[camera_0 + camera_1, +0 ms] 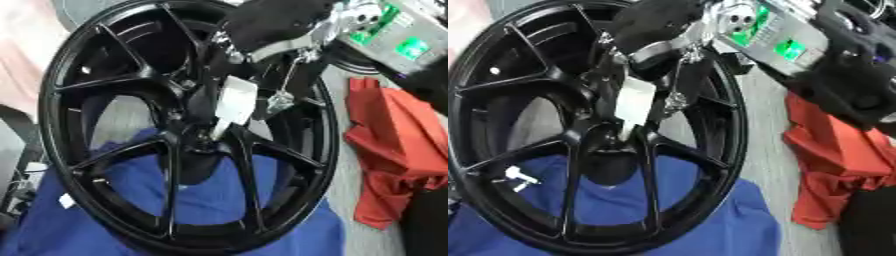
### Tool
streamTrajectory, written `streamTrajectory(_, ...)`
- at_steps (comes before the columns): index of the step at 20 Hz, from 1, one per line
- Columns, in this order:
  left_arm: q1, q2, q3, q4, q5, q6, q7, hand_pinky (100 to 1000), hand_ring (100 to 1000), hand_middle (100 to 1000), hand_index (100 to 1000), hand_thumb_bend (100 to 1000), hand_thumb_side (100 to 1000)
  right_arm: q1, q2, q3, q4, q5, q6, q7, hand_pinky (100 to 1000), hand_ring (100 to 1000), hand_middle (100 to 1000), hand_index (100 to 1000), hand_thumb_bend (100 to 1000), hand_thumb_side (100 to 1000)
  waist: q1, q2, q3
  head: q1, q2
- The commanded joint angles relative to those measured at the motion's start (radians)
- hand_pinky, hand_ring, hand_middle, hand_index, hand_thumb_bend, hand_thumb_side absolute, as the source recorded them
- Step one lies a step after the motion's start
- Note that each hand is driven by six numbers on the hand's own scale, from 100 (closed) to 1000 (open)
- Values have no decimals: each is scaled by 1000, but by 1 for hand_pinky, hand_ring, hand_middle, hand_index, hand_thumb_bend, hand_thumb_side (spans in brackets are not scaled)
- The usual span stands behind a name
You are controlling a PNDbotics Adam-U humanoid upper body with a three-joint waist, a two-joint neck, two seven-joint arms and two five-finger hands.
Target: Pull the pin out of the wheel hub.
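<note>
A large glossy black multi-spoke alloy wheel [131,150] fills most of the scene, lying tilted with its spoked face toward the viewer. Its lower half rests over a blue cloth [210,200], which shows through the gaps between the spokes and spreads out below the rim. At the centre of the wheel, where the spokes meet, sits the dark hub [197,137]. A pale, whitish, flat elongated piece [234,102], which appears to be the pin or a tag on it, stands up from the hub and leans toward the upper right. The right robot hand [271,22], black with silver joints, comes in from the upper right and hangs over the upper part of the wheel, just above the pale piece. Its fingers [282,100] reach down close beside the piece; whether they are closed on it or merely near it cannot be told. To the right of the wheel, a crumpled red cloth [389,150] lies on the grey worktop [350,200]. Above the red cloth, the grey forearm housing with green panels [776,37] extends toward the upper right corner. The left robot hand does not appear in either view.
</note>
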Motion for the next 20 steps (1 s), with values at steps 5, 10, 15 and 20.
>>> streamTrajectory(5,0,22,12,-19,1,-1,-1,860,792,712,803,399,812,-19,-10,-3,10,-1,-12,-11,806,758,624,688,432,100,9,-9,0,-4,-11)
streamTrajectory(10,3,21,13,-20,0,-1,-1,860,791,711,801,397,813,-18,-9,-1,16,-5,-13,-19,795,731,571,633,397,100,10,-8,0,-3,-10)
streamTrajectory(15,6,20,14,-19,3,-2,0,861,791,710,800,396,814,-17,-12,-2,6,-19,-13,-30,791,720,555,616,385,100,10,-9,-1,-2,-9)
streamTrajectory(20,8,21,15,-19,6,-2,-1,862,790,709,799,392,815,-14,-17,-5,-1,-29,-11,-36,786,707,536,585,359,100,10,-10,-5,0,-7)
